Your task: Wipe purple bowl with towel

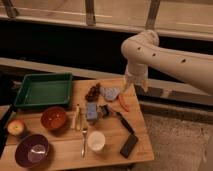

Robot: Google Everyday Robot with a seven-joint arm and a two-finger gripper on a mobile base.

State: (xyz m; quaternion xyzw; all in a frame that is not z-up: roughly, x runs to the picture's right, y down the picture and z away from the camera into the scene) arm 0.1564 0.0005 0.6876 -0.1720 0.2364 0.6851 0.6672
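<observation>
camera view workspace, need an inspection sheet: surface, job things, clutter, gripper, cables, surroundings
surface: wooden table, crowded, no spill seen
job's things: purple bowl upright at the near left corner, looks empty; towel lies near the far edge, well apart from the bowl
clutter: green tray, orange-brown bowl, apple, white cup, blue block, fork, flat black object
grippers: gripper open, holding nothing, in the air over the table's far right part, just right of the towel
cables: nothing seen
surroundings: dark wall and metal posts behind the table
</observation>
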